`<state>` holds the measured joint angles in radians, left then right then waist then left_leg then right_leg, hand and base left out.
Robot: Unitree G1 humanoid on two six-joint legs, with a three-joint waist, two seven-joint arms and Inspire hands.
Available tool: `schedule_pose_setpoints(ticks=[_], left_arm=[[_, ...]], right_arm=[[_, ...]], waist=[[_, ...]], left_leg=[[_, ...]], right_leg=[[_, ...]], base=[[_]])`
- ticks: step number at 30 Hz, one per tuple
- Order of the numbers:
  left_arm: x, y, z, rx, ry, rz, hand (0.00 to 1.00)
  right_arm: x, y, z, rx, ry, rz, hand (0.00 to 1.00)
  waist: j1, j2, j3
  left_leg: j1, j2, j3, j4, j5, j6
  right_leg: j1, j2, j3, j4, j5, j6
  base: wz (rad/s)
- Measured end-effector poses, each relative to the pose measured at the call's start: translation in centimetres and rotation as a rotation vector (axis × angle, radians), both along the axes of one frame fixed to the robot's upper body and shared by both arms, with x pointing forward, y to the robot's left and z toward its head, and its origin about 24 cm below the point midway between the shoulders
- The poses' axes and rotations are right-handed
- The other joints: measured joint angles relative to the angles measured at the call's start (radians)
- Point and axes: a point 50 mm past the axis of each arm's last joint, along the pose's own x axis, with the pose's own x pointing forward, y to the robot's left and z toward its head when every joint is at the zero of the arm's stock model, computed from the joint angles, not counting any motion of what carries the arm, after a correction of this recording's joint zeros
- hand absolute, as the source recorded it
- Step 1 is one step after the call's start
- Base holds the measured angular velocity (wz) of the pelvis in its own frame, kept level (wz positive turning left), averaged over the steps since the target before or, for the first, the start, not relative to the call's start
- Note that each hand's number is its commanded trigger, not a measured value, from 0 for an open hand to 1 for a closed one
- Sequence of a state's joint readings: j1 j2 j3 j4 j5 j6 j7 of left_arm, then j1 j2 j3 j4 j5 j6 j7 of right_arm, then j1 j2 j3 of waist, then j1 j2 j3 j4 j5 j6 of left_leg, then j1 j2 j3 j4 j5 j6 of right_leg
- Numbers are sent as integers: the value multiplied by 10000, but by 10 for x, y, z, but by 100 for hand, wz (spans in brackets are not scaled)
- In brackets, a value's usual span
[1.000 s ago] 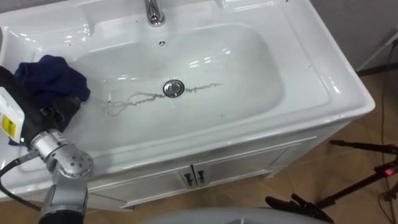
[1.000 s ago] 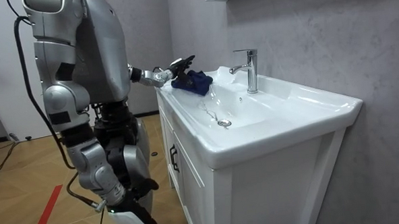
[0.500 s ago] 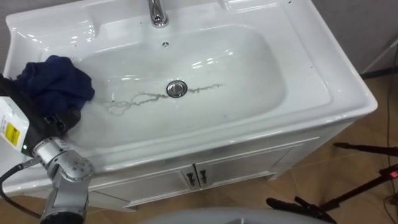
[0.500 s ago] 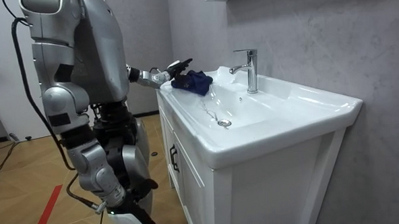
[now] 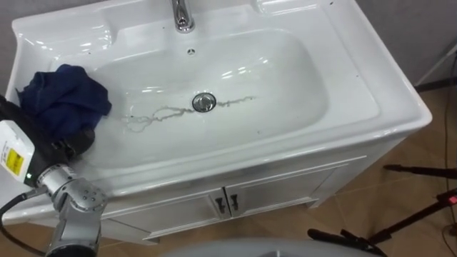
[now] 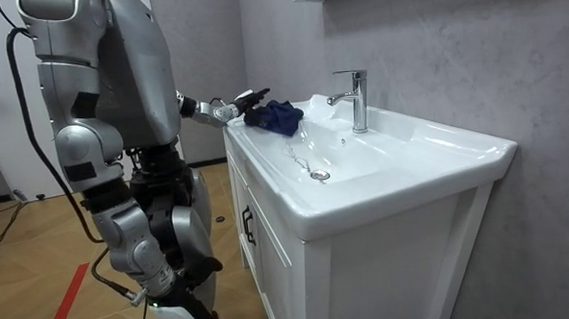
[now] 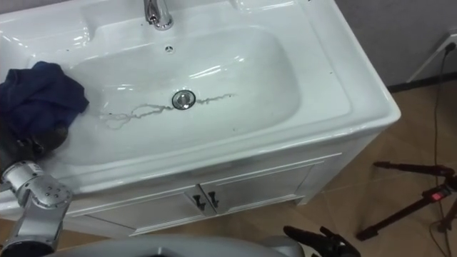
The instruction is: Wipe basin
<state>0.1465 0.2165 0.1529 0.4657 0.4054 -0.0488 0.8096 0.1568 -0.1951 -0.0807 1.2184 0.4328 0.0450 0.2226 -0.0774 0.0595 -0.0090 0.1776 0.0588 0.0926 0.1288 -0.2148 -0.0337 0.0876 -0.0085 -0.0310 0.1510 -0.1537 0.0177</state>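
A white basin (image 5: 385,100) with a chrome faucet (image 5: 182,14) and a round drain (image 5: 204,102) lies below me. A thin wavy streak (image 5: 153,114) runs across the bowl's bottom through the drain. A crumpled dark blue cloth (image 5: 64,100) sits on the basin's left rim and hangs slightly into the bowl. My left hand (image 5: 68,141) is just at the cloth's near edge. In the room view its fingers (image 6: 243,102) are held out straight beside the cloth (image 6: 278,116). I stand at the basin's left end.
A white cabinet with two small door handles (image 5: 225,203) is under the basin. Black tripod legs (image 5: 421,171) lie on the wooden floor to the right. A grey wall rises behind the faucet (image 6: 354,99).
My left hand has drawn back a little from the cloth, which stays on the rim. The eye views have shifted slightly as I lean back.
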Motion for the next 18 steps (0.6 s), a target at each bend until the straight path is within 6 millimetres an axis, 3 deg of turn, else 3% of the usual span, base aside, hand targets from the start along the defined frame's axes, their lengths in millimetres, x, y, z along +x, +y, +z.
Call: schedule_pose_setpoints(ticks=[18], left_arm=[[12,7,6,274,656,-534,0]], right_arm=[[-2,-1,-1,95,318,-311,0]], waist=[[10,27,9]], left_leg=[[-21,0,4,5,0,0]], right_leg=[[-18,0,19,-5,0,-1]], base=[[0]])
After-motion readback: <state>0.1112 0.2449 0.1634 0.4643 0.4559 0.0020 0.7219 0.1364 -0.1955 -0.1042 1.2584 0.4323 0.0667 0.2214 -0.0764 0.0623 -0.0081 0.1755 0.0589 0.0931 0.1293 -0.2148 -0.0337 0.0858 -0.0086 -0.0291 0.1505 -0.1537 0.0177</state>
